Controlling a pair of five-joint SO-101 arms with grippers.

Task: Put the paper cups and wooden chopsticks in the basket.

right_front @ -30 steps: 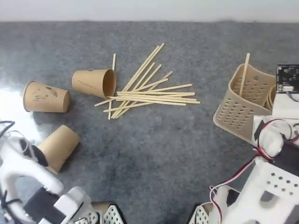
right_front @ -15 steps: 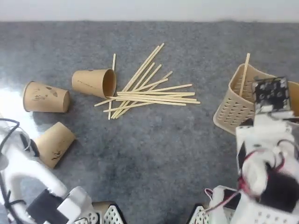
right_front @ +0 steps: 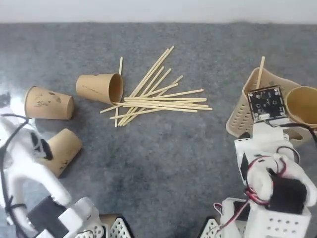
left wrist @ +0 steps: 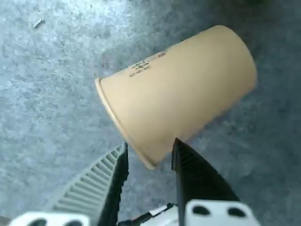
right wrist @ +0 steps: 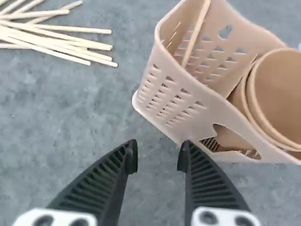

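**Left wrist view.** Your left fingers (left wrist: 190,169) stand partly open astride the near end of the rim of the nearest paper cup (left wrist: 181,94). The cup lies on its side on the grey counter (left wrist: 47,56). One finger sits on the mouth side and the other overlaps the outer wall; you cannot tell whether either touches. The rim shows edge-on, so the cup's inside is hidden.

**High view.** This cup (right_front: 63,148) lies at the left arm, partly covered by it. Two more lie on their sides farther back. The left cup (right_front: 48,103) is near the frame's edge. The middle cup (right_front: 101,88) has its mouth toward the loose pile of wooden chopsticks (right_front: 158,96). The right arm covers the near wall of the basket (right_front: 241,116).

**Right wrist view.** Your right fingers (right wrist: 113,183) are parted and hold nothing, over bare counter just beside the tilted basket (right wrist: 188,108). A single chopstick (right wrist: 195,33) leans inside it. The nested cups (right wrist: 277,94) sit in its other end, cut off by the frame edge, and their number is unclear.
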